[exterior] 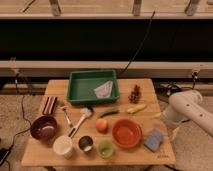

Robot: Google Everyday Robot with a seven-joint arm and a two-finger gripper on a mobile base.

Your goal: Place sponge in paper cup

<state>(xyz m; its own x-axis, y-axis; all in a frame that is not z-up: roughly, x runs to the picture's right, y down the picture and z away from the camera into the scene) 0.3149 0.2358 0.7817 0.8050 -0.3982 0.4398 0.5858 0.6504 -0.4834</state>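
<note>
The blue sponge (pixel 153 139) lies flat on the wooden table (pixel 150 156), near the front right corner, just beside the orange bowl (pixel 126 133). Nothing is touching it. The white paper cup (pixel 63 146) stands far over on the front left (past a small green cup (pixel 105 148) and a dark metal cup (pixel 85 143)), well apart from the sponge. The big white arm (pixel 187 107) hangs off the right side of the table, a little above the sponge. The gripper is in sight at the end of that arm, and its jaws stand open.
</note>
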